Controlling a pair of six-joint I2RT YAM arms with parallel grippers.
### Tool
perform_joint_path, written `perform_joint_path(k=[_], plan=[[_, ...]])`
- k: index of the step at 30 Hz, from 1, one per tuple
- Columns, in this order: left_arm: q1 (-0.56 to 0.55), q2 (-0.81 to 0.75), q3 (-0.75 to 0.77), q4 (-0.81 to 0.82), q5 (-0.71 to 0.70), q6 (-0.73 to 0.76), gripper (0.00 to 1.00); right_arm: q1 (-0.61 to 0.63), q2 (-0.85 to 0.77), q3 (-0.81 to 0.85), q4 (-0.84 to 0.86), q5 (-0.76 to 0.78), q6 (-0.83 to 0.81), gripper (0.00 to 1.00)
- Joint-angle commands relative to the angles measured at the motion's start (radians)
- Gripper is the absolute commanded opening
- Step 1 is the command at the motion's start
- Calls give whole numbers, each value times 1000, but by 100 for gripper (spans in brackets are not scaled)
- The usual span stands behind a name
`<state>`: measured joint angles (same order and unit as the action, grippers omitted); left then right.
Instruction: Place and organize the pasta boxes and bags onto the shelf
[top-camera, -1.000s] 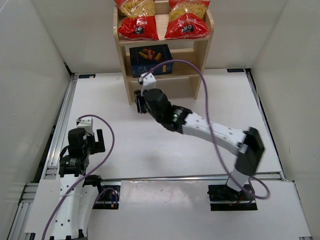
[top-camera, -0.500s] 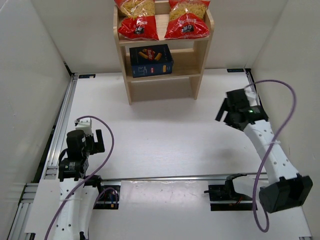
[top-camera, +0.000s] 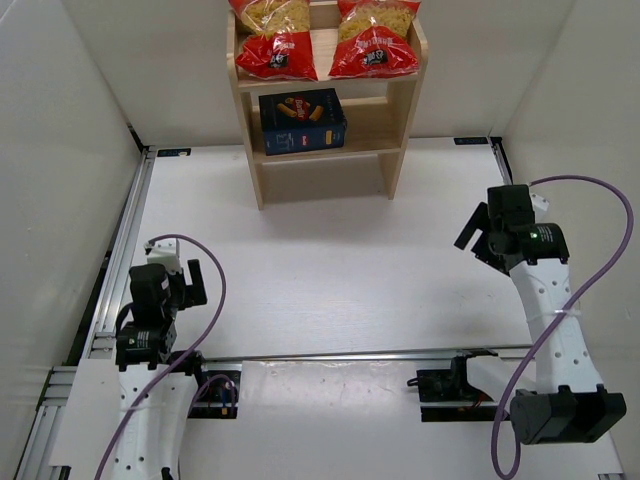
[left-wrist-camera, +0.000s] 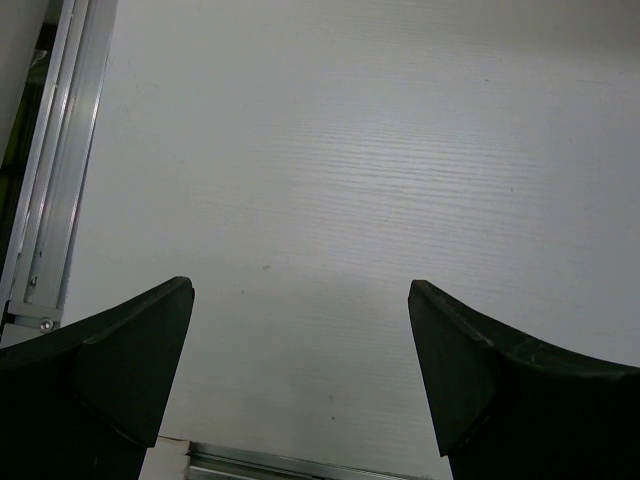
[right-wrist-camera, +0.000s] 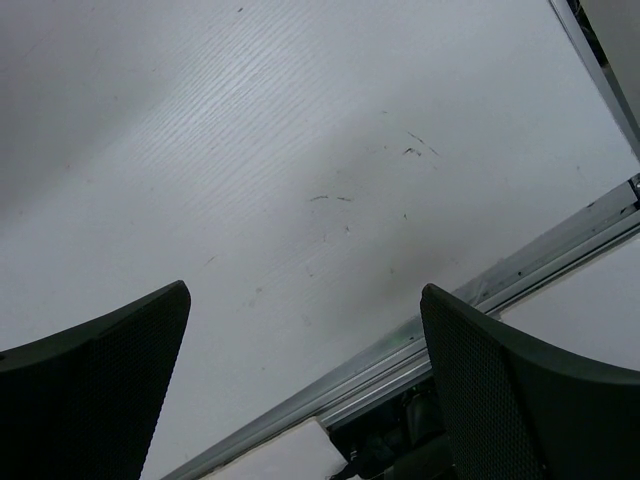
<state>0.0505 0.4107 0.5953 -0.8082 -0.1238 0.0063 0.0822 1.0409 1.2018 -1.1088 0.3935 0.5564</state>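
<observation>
Pasta box (top-camera: 302, 121) sits shelved; left hand (left-wrist-camera: 300, 300) and right hand (right-wrist-camera: 305, 290) spread wide, empty.

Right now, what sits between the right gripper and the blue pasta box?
Top view: just bare table, then the shelf's side panel, between right gripper and blue pasta box.

White left arm (top-camera: 140, 425), white right arm (top-camera: 547, 303), black joints, purple cables (top-camera: 590, 178), dark jaws

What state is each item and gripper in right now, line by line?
Left bag: on shelf top tier
Right bag: on top tier, beside it
Blue box: on middle tier
Left gripper: open, empty
Right gripper: open, empty
</observation>
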Motion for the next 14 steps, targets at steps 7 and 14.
perform_joint_path(k=[7,14], plan=[[8,-16,26,6,-11,-6,100,-4,-55,12,-45,38,-18,100],[8,-16,26,6,-11,-6,100,-4,-73,-18,-36,48,-7,100]])
